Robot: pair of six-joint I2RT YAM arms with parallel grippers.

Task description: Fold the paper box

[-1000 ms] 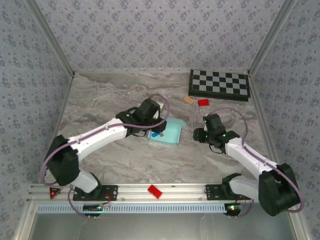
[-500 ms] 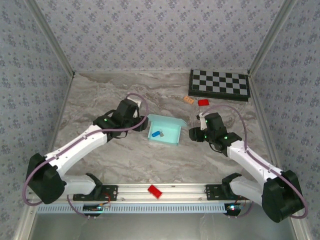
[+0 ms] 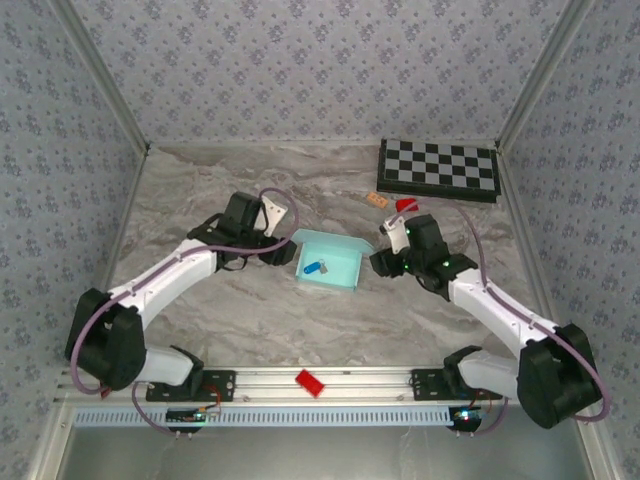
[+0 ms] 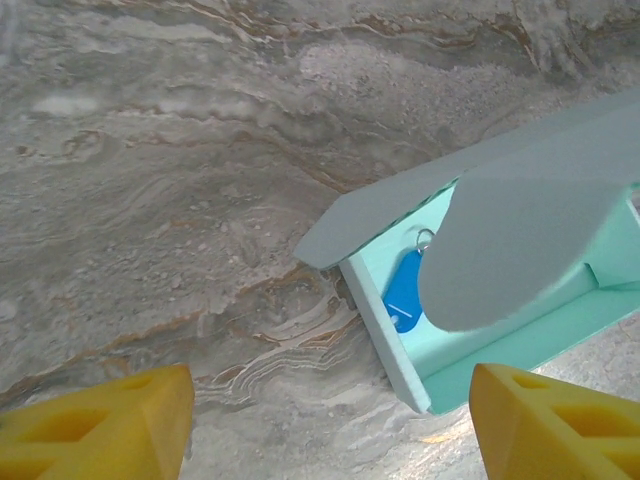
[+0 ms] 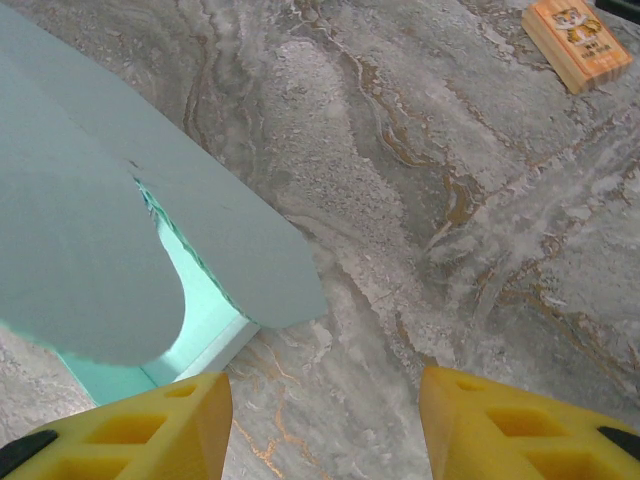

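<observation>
The pale mint card paper box [image 3: 330,262] sits open-topped in the middle of the grey marbled worktop [image 3: 200,185], with a blue teardrop tag [image 3: 314,268] inside it. The left pincer [image 3: 278,218], which covered the box's left half a second ago, has withdrawn to just left of it, jaws wide and empty. The right pincer [image 3: 390,240] has edged closer to the box's right wall, jaws likewise apart, holding nothing.

Paper box [image 3: 341,263]: pale mint card, open-topped, side flaps standing, flat on table [image 3: 200,190] centre.
</observation>
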